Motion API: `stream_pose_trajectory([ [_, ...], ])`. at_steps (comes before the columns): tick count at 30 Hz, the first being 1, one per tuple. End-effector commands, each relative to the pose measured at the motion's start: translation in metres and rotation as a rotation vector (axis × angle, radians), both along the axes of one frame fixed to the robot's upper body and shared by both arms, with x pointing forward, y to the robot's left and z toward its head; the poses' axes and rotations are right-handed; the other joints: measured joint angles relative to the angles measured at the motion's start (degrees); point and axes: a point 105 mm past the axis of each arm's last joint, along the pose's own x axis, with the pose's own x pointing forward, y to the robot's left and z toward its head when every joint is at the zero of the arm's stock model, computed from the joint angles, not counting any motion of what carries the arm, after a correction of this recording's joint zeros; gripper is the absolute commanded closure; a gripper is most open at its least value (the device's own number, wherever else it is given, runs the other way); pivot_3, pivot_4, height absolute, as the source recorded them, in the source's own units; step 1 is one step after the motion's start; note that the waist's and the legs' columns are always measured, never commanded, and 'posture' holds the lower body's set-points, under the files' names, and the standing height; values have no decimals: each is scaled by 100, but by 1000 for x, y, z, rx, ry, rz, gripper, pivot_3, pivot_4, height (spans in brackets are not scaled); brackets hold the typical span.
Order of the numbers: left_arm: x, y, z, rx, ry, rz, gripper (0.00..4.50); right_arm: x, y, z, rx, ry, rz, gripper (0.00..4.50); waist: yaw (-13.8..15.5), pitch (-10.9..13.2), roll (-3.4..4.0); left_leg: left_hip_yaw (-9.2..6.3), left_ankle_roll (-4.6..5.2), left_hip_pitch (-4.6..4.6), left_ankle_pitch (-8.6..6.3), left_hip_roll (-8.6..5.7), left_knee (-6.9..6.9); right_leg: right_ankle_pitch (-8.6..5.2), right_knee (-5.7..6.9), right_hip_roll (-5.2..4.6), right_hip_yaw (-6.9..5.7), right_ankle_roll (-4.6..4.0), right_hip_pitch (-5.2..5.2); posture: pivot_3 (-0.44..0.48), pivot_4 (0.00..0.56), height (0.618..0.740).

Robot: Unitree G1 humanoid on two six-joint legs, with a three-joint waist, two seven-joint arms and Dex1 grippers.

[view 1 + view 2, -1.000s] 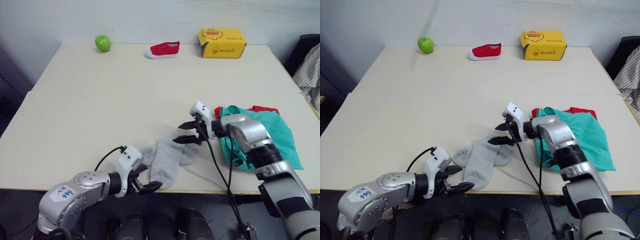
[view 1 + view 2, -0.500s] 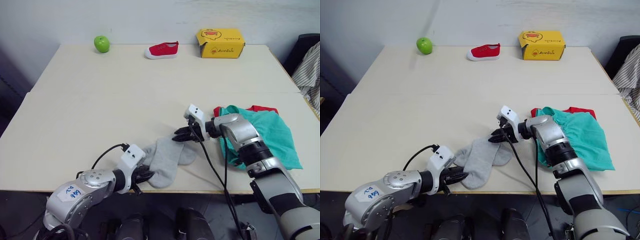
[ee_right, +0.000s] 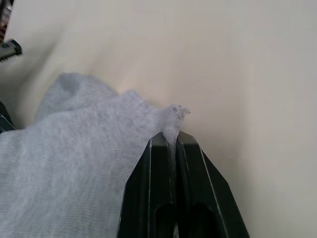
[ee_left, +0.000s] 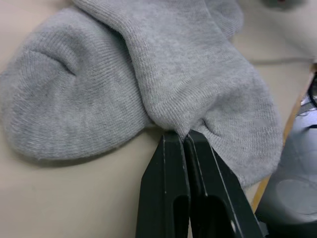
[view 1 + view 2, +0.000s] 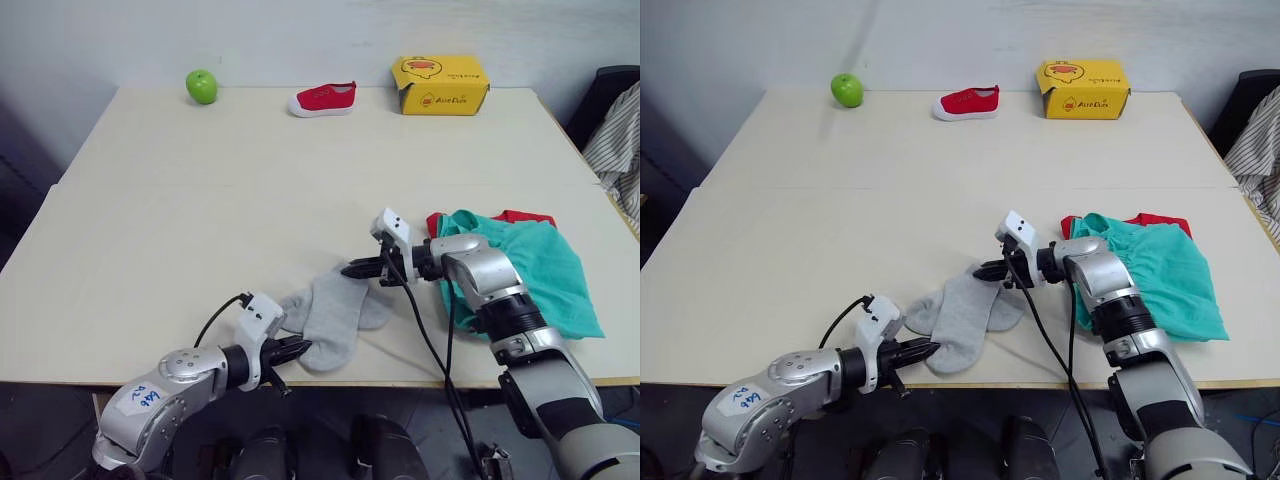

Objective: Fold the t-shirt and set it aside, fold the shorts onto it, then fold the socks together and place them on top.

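Two light grey socks (image 5: 332, 312) lie overlapped near the table's front edge. My left gripper (image 5: 303, 347) is shut on the near edge of the upper sock (image 4: 198, 94), pinching a fold of it. My right gripper (image 5: 350, 270) is shut on that sock's far corner (image 3: 171, 119). To the right, the teal shorts (image 5: 535, 268) lie rumpled over the red t-shirt (image 5: 523, 217), of which thin strips show at the far edge.
At the table's far edge stand a green apple (image 5: 201, 86), a small red shoe (image 5: 322, 99) and a yellow box (image 5: 440, 84). Striped cloth (image 5: 620, 140) hangs beyond the right edge. The table's front edge (image 5: 420, 381) runs just under my left gripper.
Both grippers closed from wide open. The left one moved in and pinched the sock's near edge; the right one came down and pinched its far corner.
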Motion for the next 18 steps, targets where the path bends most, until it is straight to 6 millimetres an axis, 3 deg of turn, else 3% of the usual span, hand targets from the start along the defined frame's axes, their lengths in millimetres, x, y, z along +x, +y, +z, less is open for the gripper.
stream_pose_trajectory([
  [1,-2,7,14,-57,-36,-65,4500,-4,-5,19,75,-44,0,4470,-4,1,1,0,-2,0,-1,2,-1,-1,-1,2,-1,-1,-1,0,150,740],
  [9,11,37,44,-23,-133,-166,4500,-16,-20,29,157,-64,-104,4470,1,5,5,4,-3,-2,-2,2,-6,-1,-6,3,-2,-1,-4,0,150,740],
  [13,12,46,56,-22,-124,-273,4500,-39,-26,30,208,-77,-149,4470,17,5,5,3,-4,-4,-9,3,-9,-1,-9,4,-4,-1,-7,0,150,740],
  [18,30,56,61,61,-168,-397,4500,-69,-31,25,269,-110,-243,4470,22,6,5,5,-4,-11,-15,1,-14,-1,-13,13,-7,-1,-10,0,150,740],
])
